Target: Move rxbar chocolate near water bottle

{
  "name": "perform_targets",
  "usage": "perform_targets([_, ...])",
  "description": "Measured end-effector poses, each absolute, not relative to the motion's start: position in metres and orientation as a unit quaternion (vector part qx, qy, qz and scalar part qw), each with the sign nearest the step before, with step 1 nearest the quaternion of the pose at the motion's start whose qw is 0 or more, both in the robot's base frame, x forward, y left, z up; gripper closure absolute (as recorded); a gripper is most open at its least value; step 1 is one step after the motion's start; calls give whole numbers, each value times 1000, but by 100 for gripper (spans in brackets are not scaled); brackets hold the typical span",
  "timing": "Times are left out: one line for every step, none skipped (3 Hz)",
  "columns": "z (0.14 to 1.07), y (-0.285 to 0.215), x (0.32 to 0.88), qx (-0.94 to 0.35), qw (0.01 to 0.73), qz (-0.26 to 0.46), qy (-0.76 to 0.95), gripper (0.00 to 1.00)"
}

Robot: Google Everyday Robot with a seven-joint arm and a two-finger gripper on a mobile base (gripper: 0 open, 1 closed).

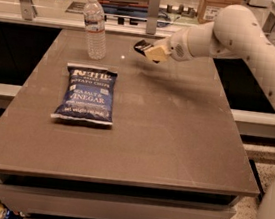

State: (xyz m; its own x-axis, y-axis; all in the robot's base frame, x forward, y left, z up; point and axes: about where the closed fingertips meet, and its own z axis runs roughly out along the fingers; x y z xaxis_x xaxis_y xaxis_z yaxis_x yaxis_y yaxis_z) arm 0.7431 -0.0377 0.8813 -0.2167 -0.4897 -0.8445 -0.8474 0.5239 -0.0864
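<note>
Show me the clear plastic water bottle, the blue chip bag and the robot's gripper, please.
Clear ribbed plastic water bottle (95,45), camera view: ribbed body below the label.
Blue rectangular chip bag (86,94), camera view: middle of its printed front.
Gripper (145,48), camera view: its tip, above the table's (174,136) far part, right of the bottle.

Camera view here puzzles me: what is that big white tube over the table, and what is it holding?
The white tube is a robot arm, seen by one camera looking down across the table. Its gripper hangs above the table's far side, to the picture's right of the water bottle, its fingers closed on a small dark bar, the rxbar chocolate. The bottle stands upright near the far left corner. A blue Kettle chip bag lies flat on the picture's left half. The job is to set the bar near the bottle.
</note>
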Motion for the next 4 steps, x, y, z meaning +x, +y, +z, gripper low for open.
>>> perform_targets([878, -11, 756, -469, 426, 216, 743, 100])
perform_targets([877, 17, 766, -493, 414, 223, 732, 100])
perform_targets([872, 45, 771, -511, 401, 227, 725, 100])
perform_targets([864, 59, 770, -518, 391, 213, 731, 100])
